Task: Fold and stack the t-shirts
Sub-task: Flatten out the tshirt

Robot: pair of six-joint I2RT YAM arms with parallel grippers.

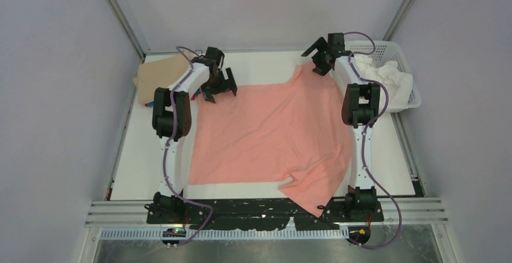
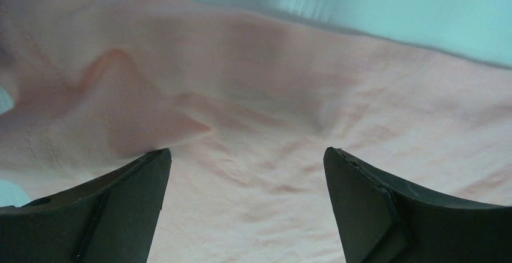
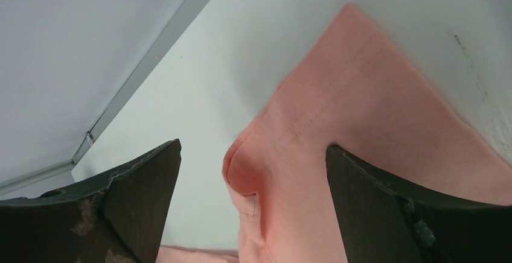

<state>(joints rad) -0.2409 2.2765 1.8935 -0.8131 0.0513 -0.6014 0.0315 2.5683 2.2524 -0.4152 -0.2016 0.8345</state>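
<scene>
The large salmon-pink t-shirt lies spread over the middle of the table, one corner hanging over the front edge. A tan shirt lies folded at the far left, with a sliver of blue and magenta showing beside it. My left gripper is open just above the pink shirt's far left corner; its wrist view shows wrinkled pink cloth between the fingers. My right gripper is open above the shirt's far right corner, and that folded corner lies between its fingers.
A white lattice basket holding white cloth stands at the far right, beside the right arm. Metal frame posts rise at the back corners. The table's front edge carries a black rail with both arm bases.
</scene>
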